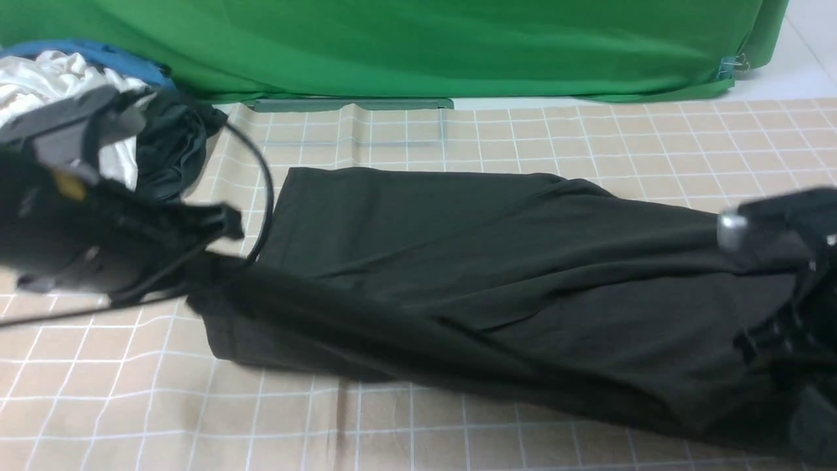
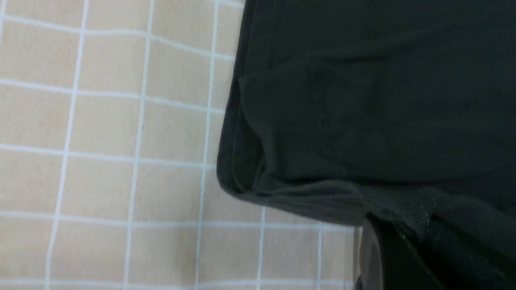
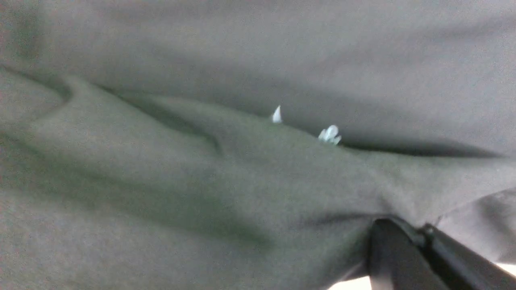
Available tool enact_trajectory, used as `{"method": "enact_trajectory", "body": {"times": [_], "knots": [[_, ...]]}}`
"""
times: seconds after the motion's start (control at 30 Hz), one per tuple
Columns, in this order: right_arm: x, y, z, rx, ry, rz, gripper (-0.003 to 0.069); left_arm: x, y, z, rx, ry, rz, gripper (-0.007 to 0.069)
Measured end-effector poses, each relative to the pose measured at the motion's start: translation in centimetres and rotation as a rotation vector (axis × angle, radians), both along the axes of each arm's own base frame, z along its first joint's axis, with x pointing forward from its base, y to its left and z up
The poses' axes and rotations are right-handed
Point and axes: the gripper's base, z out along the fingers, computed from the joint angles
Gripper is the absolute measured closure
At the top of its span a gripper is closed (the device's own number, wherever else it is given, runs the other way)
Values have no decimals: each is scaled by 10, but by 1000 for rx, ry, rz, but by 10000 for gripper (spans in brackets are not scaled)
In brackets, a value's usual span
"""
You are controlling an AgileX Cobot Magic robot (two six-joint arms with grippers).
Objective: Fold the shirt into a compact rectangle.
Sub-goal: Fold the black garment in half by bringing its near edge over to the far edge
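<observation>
The black shirt lies lengthwise across the checked cloth, pulled taut between my two grippers. My left gripper is shut on its left end, where the left wrist view shows a ribbed edge of the shirt pinched in the left gripper. At the right edge, blurred, my right gripper is shut on the other end. In the right wrist view the shirt fills the frame, with small bits of white print showing in a crease and cloth bunched in the right gripper.
A pile of clothes sits at the back left: a white garment, a blue one and a dark one. A green backdrop closes the back. The beige checked tablecloth shows in front. A black cable loops by the left arm.
</observation>
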Motion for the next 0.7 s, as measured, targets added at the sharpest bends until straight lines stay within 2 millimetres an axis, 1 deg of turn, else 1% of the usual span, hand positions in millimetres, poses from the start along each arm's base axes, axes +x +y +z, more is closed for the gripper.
{"method": "enact_trajectory", "body": {"times": [0.07, 0.2, 0.27, 0.33, 0.4, 0.43, 0.5, 0.57, 0.67, 0.7], "knots": [[14, -6, -2, -2, 0, -16, 610, 16, -2, -6, 10, -7, 6, 591], [47, -15, -17, -11, 31, -43, 610, 44, -8, -21, 26, 15, 8, 591], [63, -15, -26, -14, 47, -49, 610, 58, -11, -28, 33, 18, 10, 591], [79, -14, -32, -14, 32, -48, 610, 74, -15, -37, 36, 19, 12, 591], [88, -13, -36, -13, 27, -48, 608, 84, -17, -42, 35, 15, 14, 591], [103, -11, -37, -11, 0, -47, 592, 96, -20, -48, 37, 23, 15, 591], [113, -10, -37, -13, -9, -46, 546, 108, -23, -53, 39, 34, 17, 591], [121, -10, -30, -13, -18, -46, 465, 118, -26, -59, 43, 52, 16, 591], [121, -10, -15, -16, 22, -49, 314, 129, -29, -65, 49, 82, 14, 591], [119, -9, -12, -11, 29, -50, 284, 129, -29, -66, 51, 91, 14, 591]]}}
